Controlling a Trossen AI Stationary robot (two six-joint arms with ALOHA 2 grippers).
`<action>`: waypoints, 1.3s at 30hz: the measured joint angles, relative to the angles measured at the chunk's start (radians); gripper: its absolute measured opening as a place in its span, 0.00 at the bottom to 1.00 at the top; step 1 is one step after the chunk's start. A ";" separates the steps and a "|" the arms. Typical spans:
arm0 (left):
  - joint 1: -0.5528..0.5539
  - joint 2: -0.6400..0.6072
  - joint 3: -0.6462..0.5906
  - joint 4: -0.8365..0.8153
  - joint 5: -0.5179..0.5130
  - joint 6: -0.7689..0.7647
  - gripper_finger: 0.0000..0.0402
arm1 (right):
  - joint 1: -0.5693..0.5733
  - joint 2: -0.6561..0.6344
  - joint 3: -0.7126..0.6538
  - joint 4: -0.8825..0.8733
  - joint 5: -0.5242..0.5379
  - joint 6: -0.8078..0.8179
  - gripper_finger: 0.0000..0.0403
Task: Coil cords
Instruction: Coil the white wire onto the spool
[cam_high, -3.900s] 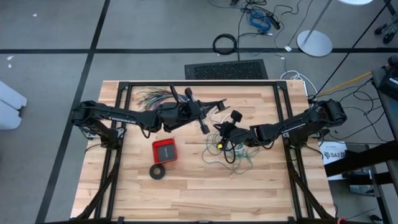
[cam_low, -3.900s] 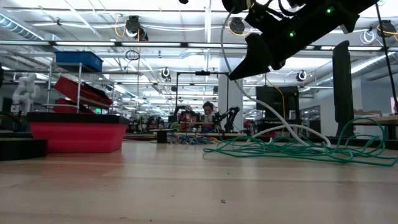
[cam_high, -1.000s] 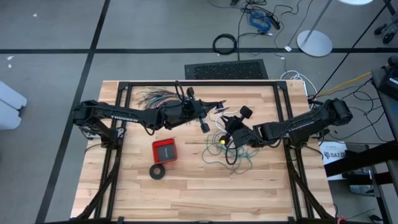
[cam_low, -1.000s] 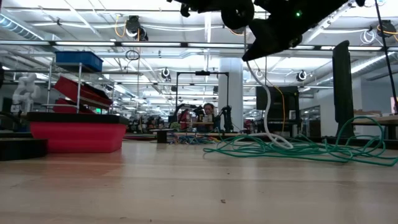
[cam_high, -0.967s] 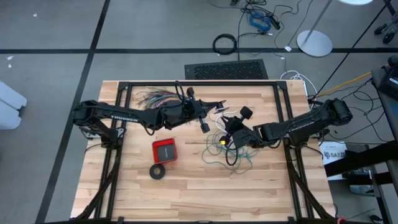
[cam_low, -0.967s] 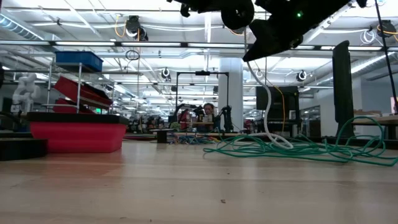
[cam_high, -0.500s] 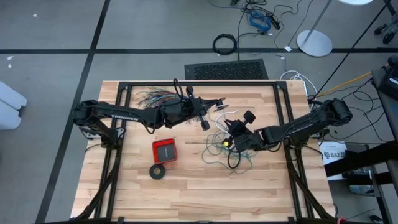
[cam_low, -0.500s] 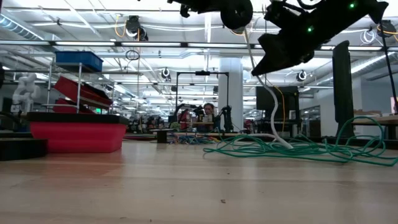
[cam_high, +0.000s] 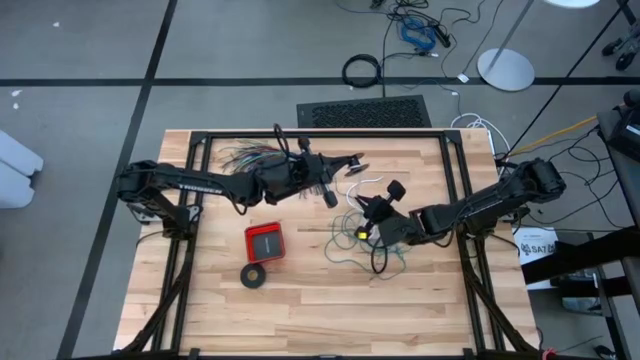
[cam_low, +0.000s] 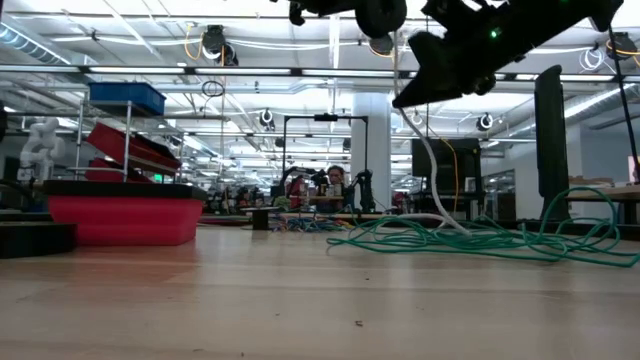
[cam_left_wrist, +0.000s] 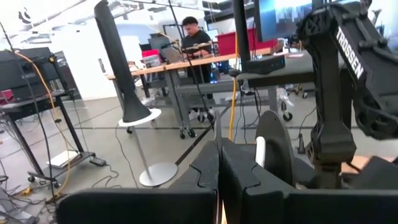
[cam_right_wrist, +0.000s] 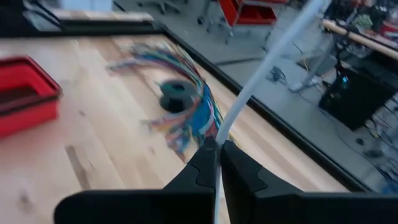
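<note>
High view: on the pale wooden counter (cam_high: 300, 300), the left claw (cam_high: 352, 163) sits upper centre, fingers together. The right claw (cam_high: 372, 208), just right of centre, is clamped on the thin white cord (cam_high: 362, 184) above the loose tangle of thin teal-green wire (cam_high: 372, 250). A red square tray (cam_high: 265, 242) and a black tape-like ring (cam_high: 254, 275) lie lower left; a fanned bundle of many-coloured wires (cam_high: 245, 155) lies upper left.

Low view: the teal-green wire (cam_low: 480, 240) spreads along the counter at right; the white cord (cam_low: 432, 165) rises from it.

Left wrist view: the fingers (cam_left_wrist: 208, 168) are pressed together.

Right wrist view: the white cord (cam_right_wrist: 267, 62) runs up from the closed fingers (cam_right_wrist: 205, 165).
</note>
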 joint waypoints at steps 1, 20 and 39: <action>0.000 0.001 0.000 0.003 0.000 -0.008 0.00 | -0.007 0.000 0.000 0.031 -0.013 -0.027 0.00; 0.000 0.058 0.002 -0.029 0.048 -0.021 0.00 | -0.130 -0.005 0.156 -0.067 -0.305 -0.153 0.00; -0.003 0.059 0.000 -0.152 -0.033 0.140 0.00 | -0.068 -0.015 0.296 -0.176 -0.326 -0.175 0.00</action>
